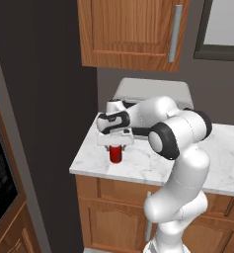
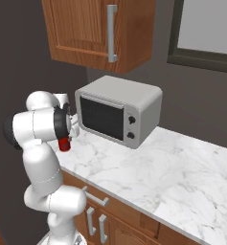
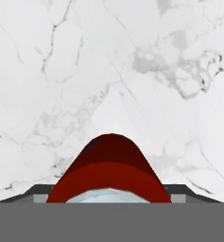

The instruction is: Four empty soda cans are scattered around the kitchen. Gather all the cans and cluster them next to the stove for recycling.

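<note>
The gripper (image 1: 116, 147) points straight down over a red soda can (image 1: 116, 154) and sits right at its top; whether the gripper is clamped on the can cannot be told. The can stands upright near the left front corner of the white marble counter (image 1: 153, 165). A grey microwave (image 2: 119, 110) stands behind it against the wall, under a wooden cabinet (image 2: 86, 31).

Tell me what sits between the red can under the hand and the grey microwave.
Nothing but bare white marble counter: the right base view shows an empty stretch from the small red soda can to the boxy grey microwave.
</note>
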You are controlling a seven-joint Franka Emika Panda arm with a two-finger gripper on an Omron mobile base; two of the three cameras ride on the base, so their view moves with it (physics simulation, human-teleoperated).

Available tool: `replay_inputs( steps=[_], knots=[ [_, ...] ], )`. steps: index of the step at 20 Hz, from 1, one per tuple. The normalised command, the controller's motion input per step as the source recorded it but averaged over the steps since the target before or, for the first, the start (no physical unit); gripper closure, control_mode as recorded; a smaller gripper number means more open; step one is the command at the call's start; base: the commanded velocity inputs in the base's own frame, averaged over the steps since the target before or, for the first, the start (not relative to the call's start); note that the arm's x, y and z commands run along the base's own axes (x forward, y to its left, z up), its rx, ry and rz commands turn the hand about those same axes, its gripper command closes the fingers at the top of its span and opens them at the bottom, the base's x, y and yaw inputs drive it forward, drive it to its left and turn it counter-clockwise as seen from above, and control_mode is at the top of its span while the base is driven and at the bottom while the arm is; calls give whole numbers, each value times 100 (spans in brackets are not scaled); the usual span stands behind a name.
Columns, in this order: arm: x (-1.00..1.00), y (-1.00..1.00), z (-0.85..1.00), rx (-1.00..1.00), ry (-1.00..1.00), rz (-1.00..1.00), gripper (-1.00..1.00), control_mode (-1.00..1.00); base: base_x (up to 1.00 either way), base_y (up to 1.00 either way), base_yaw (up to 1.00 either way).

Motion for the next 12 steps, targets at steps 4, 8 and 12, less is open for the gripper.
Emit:
replay_inputs(
  steps=[4,8,12],
  knots=[
    [0,0,0,0,0,0,100,-100,0,0,0],
    [-19,-5,11,-1,0,0,100,-100,0,0,0],
    [-55,-22,36,-2,-2,0,100,-100,0,0,0]
  ],
)
